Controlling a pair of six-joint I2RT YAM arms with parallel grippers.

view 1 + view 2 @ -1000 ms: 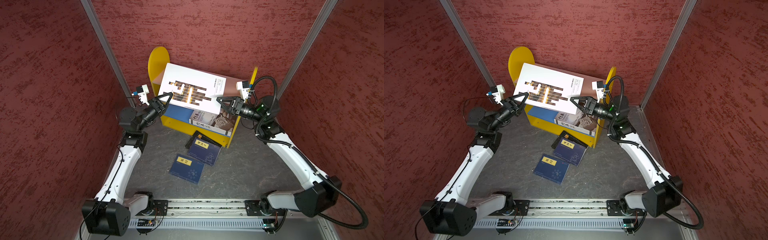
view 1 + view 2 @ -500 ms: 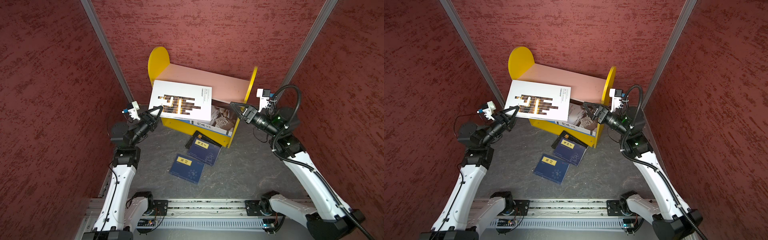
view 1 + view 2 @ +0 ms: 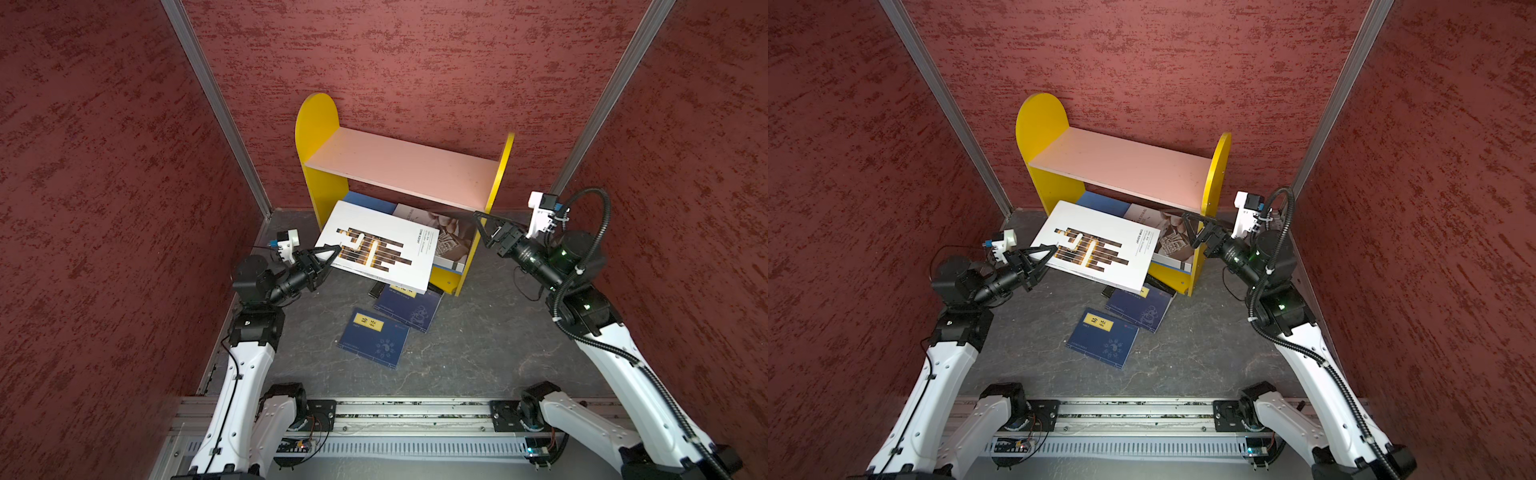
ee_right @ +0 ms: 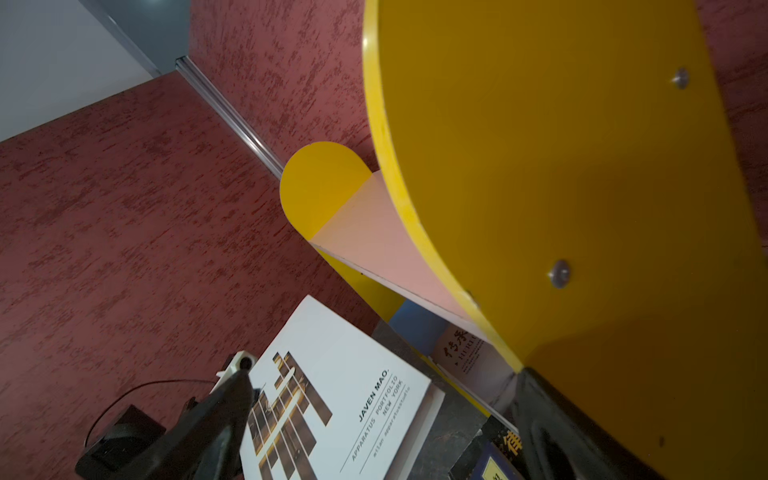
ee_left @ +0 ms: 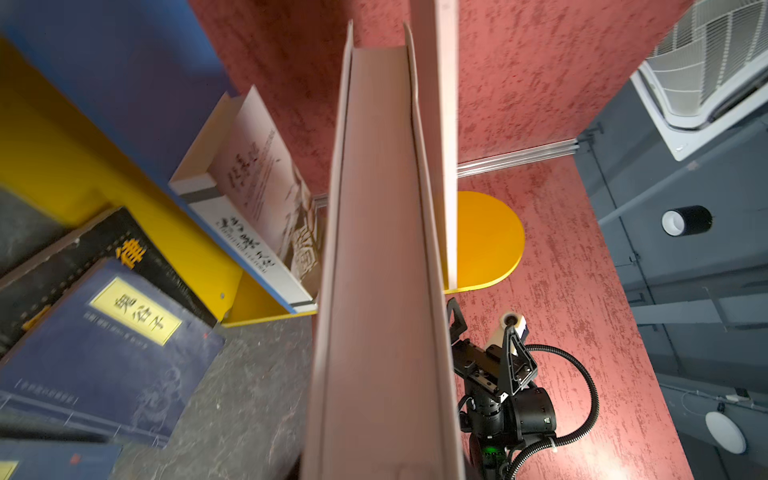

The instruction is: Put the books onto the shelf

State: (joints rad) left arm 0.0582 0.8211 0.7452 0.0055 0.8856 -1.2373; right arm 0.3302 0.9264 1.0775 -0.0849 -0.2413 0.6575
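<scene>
- Since one second ago, the white brown-bar book (image 3: 386, 245) has come down from above the shelf (image 3: 399, 166) to the frame centre, and it lies tilted in front of the lower opening.
- Its left edge is clenched by the left gripper (image 3: 332, 250).
- At centre right, the right gripper (image 3: 481, 230) stands released just beside the shelf's right end.
- Two navy books (image 3: 376, 343) lie on the floor, below centre.

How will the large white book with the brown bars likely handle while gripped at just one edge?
Probably stiff: the white book looks flat though the left gripper pinches only one edge. Likely heavy for that grip: it looks thick in the left wrist view, so it may pivot in the jaws. Being smooth, it could also slip.
</scene>
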